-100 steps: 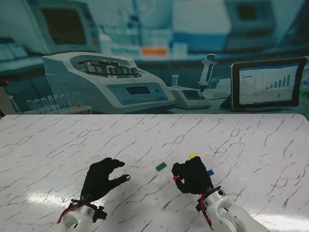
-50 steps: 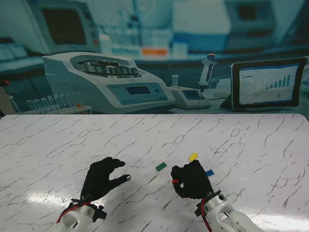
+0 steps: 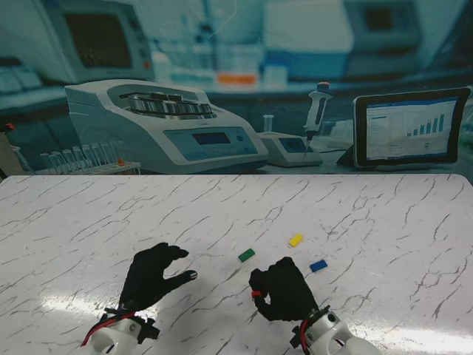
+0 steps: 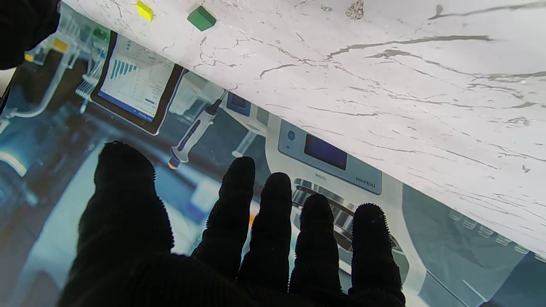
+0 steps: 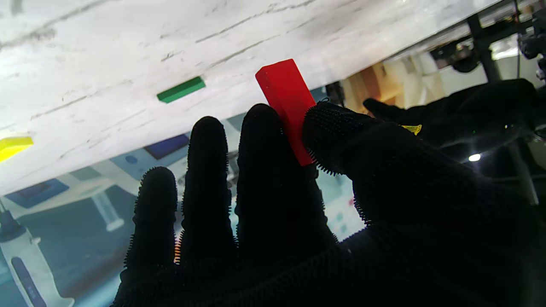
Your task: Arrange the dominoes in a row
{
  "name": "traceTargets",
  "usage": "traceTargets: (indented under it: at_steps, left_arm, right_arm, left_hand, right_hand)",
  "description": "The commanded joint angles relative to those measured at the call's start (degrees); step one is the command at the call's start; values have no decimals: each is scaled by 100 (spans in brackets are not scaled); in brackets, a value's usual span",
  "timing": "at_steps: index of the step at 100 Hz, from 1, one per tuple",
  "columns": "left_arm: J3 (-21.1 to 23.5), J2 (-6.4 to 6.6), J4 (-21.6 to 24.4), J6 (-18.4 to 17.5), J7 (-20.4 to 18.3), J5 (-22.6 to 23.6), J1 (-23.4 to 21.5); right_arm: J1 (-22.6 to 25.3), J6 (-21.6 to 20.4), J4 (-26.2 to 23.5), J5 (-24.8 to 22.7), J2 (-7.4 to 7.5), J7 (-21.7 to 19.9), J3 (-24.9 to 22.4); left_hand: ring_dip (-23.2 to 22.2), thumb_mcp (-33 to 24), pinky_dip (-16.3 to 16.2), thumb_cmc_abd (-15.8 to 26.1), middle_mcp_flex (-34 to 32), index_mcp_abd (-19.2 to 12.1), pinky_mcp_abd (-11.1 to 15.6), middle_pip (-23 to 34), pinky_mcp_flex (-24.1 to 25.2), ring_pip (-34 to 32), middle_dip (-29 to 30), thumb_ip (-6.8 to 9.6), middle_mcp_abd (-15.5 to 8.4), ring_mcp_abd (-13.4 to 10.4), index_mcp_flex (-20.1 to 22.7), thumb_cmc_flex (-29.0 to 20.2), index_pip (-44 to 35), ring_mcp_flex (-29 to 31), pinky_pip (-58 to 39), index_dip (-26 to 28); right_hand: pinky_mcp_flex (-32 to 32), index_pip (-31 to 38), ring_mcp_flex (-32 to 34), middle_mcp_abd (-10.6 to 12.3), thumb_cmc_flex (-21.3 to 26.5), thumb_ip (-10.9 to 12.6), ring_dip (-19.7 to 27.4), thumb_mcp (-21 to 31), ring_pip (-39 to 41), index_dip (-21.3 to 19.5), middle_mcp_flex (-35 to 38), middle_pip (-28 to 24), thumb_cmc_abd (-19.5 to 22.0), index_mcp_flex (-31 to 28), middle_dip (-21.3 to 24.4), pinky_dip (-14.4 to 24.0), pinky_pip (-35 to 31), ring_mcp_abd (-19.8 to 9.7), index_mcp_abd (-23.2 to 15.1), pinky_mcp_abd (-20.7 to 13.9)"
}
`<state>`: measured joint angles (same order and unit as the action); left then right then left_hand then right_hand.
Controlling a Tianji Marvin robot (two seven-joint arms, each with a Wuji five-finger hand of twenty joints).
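My right hand (image 3: pixel 281 290) is shut on a red domino (image 5: pixel 286 99), pinched between thumb and forefinger; in the stand view only a red sliver (image 3: pixel 257 293) shows at its left side. A green domino (image 3: pixel 246 254) lies flat on the marble table (image 3: pixel 369 214) just farther from me than that hand. A yellow domino (image 3: pixel 295 239) and a blue domino (image 3: pixel 318 265) lie to the right of the green one. The green domino (image 4: pixel 201 18) and yellow domino (image 4: pixel 144 10) also show in the left wrist view. My left hand (image 3: pixel 151 276) hovers at the near left, open and empty.
A printed lab backdrop with a centrifuge (image 3: pixel 162 126), a pipette (image 3: pixel 316 109) and a tablet (image 3: pixel 411 127) stands along the table's far edge. White marble stretches to the left and right of the dominoes.
My right hand has drawn nearer to me and leftward with the red domino, uncovering the yellow and blue dominoes. The left hand has barely shifted.
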<state>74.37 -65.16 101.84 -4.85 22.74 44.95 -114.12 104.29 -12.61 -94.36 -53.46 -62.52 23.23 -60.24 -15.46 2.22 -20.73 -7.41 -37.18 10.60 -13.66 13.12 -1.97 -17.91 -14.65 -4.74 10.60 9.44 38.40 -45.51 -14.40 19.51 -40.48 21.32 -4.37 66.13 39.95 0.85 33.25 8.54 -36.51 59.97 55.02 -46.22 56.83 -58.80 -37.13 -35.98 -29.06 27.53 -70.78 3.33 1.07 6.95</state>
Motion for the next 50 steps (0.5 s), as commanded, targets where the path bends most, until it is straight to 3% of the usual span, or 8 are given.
traceTargets:
  at_steps: [1,39,50]
  left_arm:
    - [1,-16,14,-160,-19,-2,-75]
    - [18,-22,47,-135,14,-1,-135]
    - [19,-25,55,-125,11,-18,-148]
  right_arm:
    - [45,-26,102,19,-56,30,95]
    - [-72,-88,426,227,-95,142,413]
    - [-93,-90,470,286,-98,97,454]
  left_hand:
    - [-27,121,-19,-22,-192,-181,164,81,18,-76,-68,-90,-88,-58,118,63,-36,72,-41,76]
    - [-14,116,-19,-19,-195,-179,135,82,14,-79,-66,-90,-82,-53,124,69,-47,71,-35,76]
    - [-13,117,-19,-24,-200,-176,130,84,11,-81,-66,-90,-83,-50,134,69,-53,73,-35,77]
  right_hand:
    - [52,273,4,134,124,209,66,74,-43,101,19,-89,69,154,71,-52,-139,-119,91,105]
    - [145,198,-118,44,295,-16,75,-156,-76,216,-67,25,149,215,81,-83,-61,-73,108,125]
    - [183,121,-181,-15,417,-205,80,-316,-101,298,-102,132,178,229,88,-90,-30,-46,104,129]
